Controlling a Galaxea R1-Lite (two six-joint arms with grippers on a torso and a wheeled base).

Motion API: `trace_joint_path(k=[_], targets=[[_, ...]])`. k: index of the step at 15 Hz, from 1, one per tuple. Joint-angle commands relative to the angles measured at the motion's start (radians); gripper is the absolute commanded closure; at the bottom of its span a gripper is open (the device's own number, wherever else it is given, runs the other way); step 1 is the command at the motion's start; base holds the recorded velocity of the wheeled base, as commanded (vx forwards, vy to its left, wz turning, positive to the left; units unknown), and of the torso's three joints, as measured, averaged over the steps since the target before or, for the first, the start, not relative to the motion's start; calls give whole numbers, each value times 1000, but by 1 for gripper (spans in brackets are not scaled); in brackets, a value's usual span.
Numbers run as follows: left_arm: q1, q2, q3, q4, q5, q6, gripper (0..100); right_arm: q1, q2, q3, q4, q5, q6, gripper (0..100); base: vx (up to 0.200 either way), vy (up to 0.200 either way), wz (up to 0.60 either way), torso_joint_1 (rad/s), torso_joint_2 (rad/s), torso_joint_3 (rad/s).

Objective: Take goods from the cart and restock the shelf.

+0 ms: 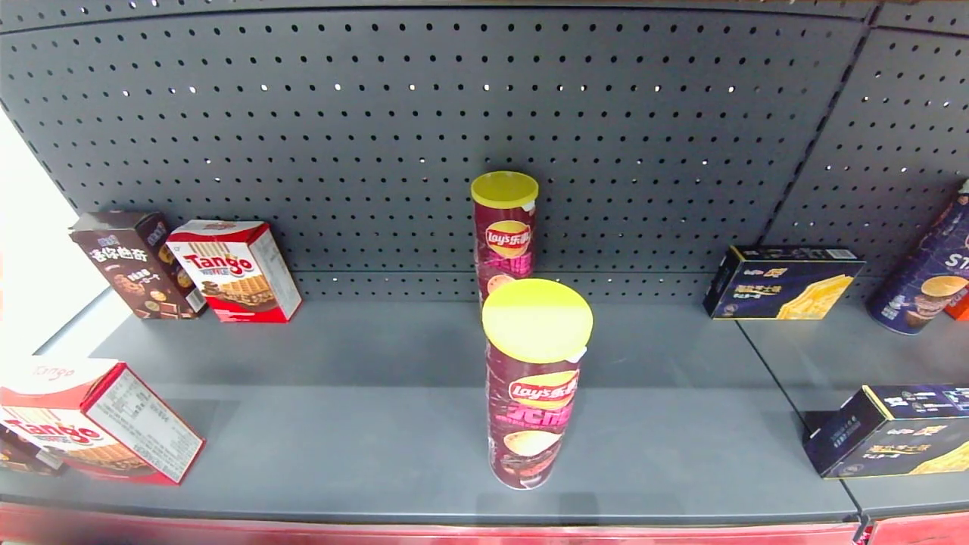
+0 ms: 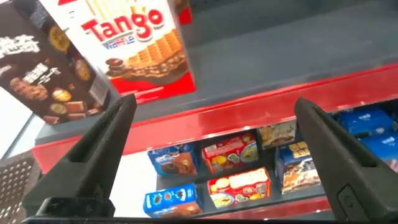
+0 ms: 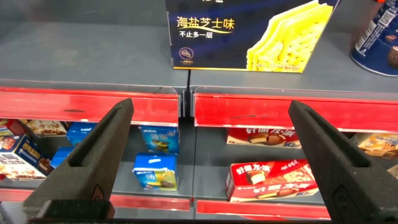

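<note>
A grey shelf (image 1: 363, 424) holds two maroon chip cans with yellow lids: one near the front edge (image 1: 534, 386), the other against the pegboard (image 1: 505, 227). My left gripper (image 2: 214, 102) is open and holds nothing. It hangs in front of the shelf's red edge strip (image 2: 249, 115), below a red-and-white wafer box (image 2: 134, 43) and a brown biscuit box (image 2: 50, 74). My right gripper (image 3: 211, 104) is also open and holds nothing. It faces the red strip (image 3: 280, 109) beneath a dark blue cracker box (image 3: 249, 34).
On the shelf's left stand wafer boxes (image 1: 235, 269) (image 1: 91, 428) and a brown box (image 1: 136, 263). Dark blue boxes (image 1: 783, 281) (image 1: 893, 430) and a blue can (image 1: 927, 276) stand on the right. Bare shelf lies around the cans. Lower shelves carry several small boxes (image 2: 230, 168) (image 3: 155, 168).
</note>
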Motion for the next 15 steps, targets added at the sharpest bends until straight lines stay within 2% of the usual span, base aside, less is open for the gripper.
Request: trace_joint_path(k=[1, 3, 4, 5, 6, 7, 8, 9, 10, 12, 14, 15], targets=[[0, 5, 0, 6, 132, -64, 0, 0, 1, 0, 0, -1, -1, 0, 0, 0, 0, 0, 0, 0], [0, 5, 2, 11, 244, -213, 0, 0, 1, 0, 0, -1, -1, 0, 0, 0, 0, 0, 0, 0], [0, 5, 2, 12, 244, -260, 0, 0, 1, 0, 0, 1, -1, 0, 0, 0, 0, 0, 0, 0], [0, 5, 2, 12, 242, -266, 0, 0, 1, 0, 0, -1, -1, 0, 0, 0, 0, 0, 0, 0], [-1, 7, 2, 14, 199, -254, 0, 0, 1, 0, 0, -1, -1, 0, 0, 0, 0, 0, 0, 0], [-1, 7, 2, 18, 118, -234, 0, 0, 1, 0, 0, 1, -1, 0, 0, 0, 0, 0, 0, 0], [-1, 5, 2, 63, 10, -150, 0, 0, 1, 0, 0, 1, -1, 0, 0, 0, 0, 0, 0, 0], [-1, 5, -1, 68, -13, -116, 0, 0, 1, 0, 0, 1, -1, 0, 0, 0, 0, 0, 0, 0], [-1, 7, 0, 63, 3, -128, 0, 0, 1, 0, 0, 1, -2, 0, 0, 0, 0, 0, 0, 0], [-1, 7, 2, 60, 84, -150, 0, 0, 1, 0, 0, 1, -2, 0, 0, 0, 0, 0, 0, 0], [-1, 7, 0, 60, 78, -162, 0, 0, 1, 0, 0, 1, -2, 0, 0, 0, 0, 0, 0, 0], [-1, 5, 0, 60, 53, -167, 0, 0, 1, 0, -2, -1, -4, 0, 0, 0, 0, 0, 0, 0]])
